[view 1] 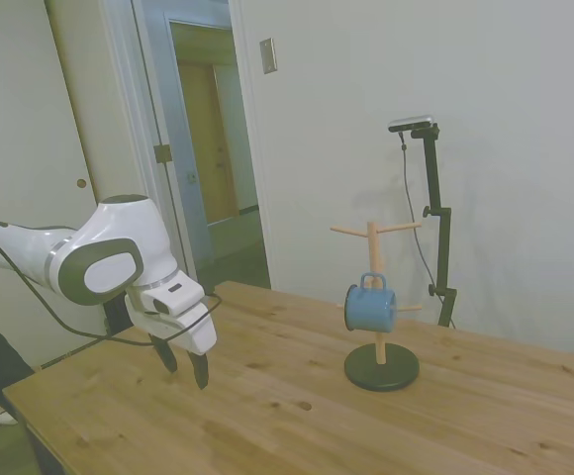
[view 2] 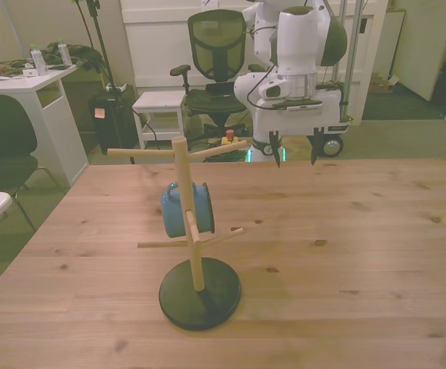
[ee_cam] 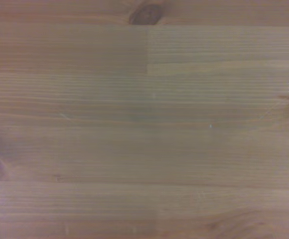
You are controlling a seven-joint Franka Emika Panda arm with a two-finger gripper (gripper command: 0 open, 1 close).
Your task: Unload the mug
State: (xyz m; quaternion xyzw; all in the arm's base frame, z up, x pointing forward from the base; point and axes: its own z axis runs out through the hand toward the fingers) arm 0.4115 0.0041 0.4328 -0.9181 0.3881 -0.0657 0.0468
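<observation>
One mug hangs by its handle on the wooden rack, well apart from the empty tool, fingers apart, above bare counter.

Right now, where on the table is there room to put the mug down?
Plenty: the bare wood between the tool and the mug tree, and the whole stretch on the front view's right. It is crowded only around the tree's pegs, where the mug hangs.

Side and front views share the table; wrist views its boards closely.
</observation>
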